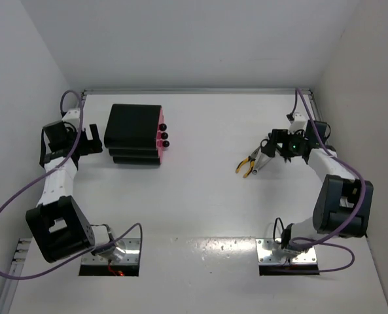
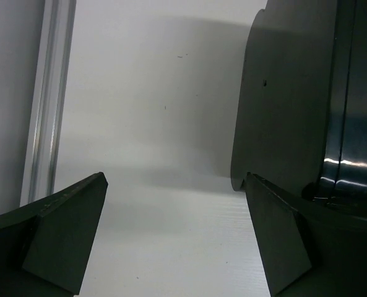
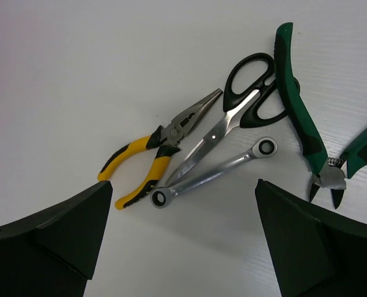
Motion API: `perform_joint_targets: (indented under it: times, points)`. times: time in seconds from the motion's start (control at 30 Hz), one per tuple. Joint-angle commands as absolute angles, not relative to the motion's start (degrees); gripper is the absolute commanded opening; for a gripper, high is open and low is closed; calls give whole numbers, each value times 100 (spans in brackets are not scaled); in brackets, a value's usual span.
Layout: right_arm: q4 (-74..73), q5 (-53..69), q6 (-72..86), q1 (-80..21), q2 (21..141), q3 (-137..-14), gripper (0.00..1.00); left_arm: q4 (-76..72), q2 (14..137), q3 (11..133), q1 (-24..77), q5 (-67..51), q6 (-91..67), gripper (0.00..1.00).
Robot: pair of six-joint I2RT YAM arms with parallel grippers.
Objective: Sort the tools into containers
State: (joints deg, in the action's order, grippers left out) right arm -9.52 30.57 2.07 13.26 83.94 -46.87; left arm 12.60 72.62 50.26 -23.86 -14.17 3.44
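The tools (image 1: 251, 163) lay right of centre on the surface (image 1: 200, 196), just ahead of the right pincer (image 3: 182, 182), spread wide and empty, apparently lining up a pick. Pliers (image 3: 147, 162), scissors (image 3: 233, 117) and wrench (image 3: 214, 173) touched, with green cutters (image 3: 304, 124) beside them. Upper left, the left pincer (image 2: 176, 176), also agape, waited beside the cabinet (image 1: 133, 127), perhaps to steady it. Its pink drawers (image 1: 159, 140) looked shut, contents hidden.

A white table (image 1: 200, 203) sits boxed in by plain white walls (image 1: 194, 39), a metal rail (image 1: 194, 91) lining its far edge.
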Motion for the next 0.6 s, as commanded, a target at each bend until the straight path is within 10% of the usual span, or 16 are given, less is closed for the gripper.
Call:
perform_joint_targets:
  times: [0.0,0.57]
  points:
    - [-861,3067,141,1283,8490,-4921,99,1046,7085,4957,-2583,-1766,387,100]
    - [-896,5062,1150,-368,9307,-5634,94,2470,6540,6530,-3060,-4632,729,98]
